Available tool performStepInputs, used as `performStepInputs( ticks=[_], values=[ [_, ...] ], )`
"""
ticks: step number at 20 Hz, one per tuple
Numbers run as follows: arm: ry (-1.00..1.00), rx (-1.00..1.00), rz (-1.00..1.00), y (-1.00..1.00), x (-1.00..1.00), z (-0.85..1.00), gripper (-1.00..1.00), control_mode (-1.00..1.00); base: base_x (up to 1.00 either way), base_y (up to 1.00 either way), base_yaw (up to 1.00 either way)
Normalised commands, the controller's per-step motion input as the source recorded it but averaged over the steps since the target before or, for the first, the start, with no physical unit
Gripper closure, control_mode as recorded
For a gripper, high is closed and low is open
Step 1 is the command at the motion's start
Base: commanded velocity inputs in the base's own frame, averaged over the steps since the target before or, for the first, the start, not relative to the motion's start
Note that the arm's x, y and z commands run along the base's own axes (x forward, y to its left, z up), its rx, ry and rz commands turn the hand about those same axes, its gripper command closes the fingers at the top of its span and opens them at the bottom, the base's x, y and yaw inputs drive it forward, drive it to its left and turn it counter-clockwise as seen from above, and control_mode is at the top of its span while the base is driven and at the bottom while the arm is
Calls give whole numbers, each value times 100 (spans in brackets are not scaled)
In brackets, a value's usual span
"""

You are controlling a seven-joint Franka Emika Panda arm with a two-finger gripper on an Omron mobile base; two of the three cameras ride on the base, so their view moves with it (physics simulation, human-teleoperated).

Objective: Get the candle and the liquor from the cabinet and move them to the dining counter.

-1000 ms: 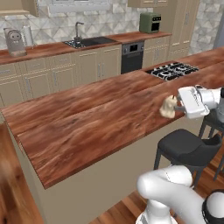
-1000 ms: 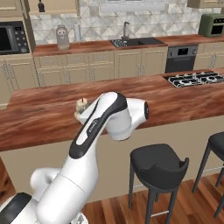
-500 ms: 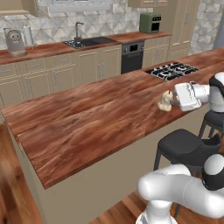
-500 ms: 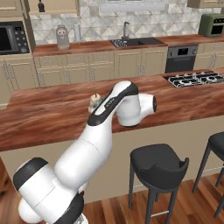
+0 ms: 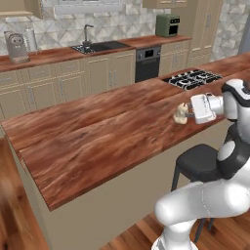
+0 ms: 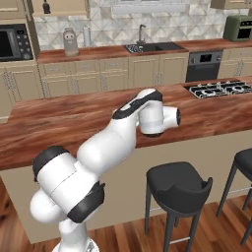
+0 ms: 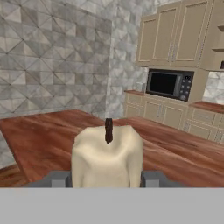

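Scanning from the left, I see the bare wood desk [image 5: 88, 132] stretch toward the cooktop [image 5: 191, 78], leaving plenty of free top to set things on. My end effector [image 5: 186, 114] is closed on the candle [image 5: 181, 113], holding it just above the desk near its front edge, wick up, so I judge it should stand when released. The liquor is nowhere I can make out.

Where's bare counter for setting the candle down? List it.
The gripper holds the candle above the dining counter. Bare wood stretches from there left to the counter's far corner. It is crowded only by the cooktop, behind the gripper.
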Motion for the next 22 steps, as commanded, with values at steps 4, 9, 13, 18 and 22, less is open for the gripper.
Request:
performStepInputs(
  ticks=[4, 9, 13, 18, 22],
  values=[
    [0, -3, 0, -7, 49, -28, 100, -100, 0, 0, 0],
    [1, -5, 0, -4, 39, -24, 100, -100, 0, 0, 0],
    [0, -1, 0, -10, 33, -23, 100, -100, 0, 0, 0],
    [1, -1, 0, -6, 35, -26, 100, -100, 0, 0, 0],
    [0, 0, 0, -1, 27, -30, 100, -100, 0, 0, 0]
  ],
)
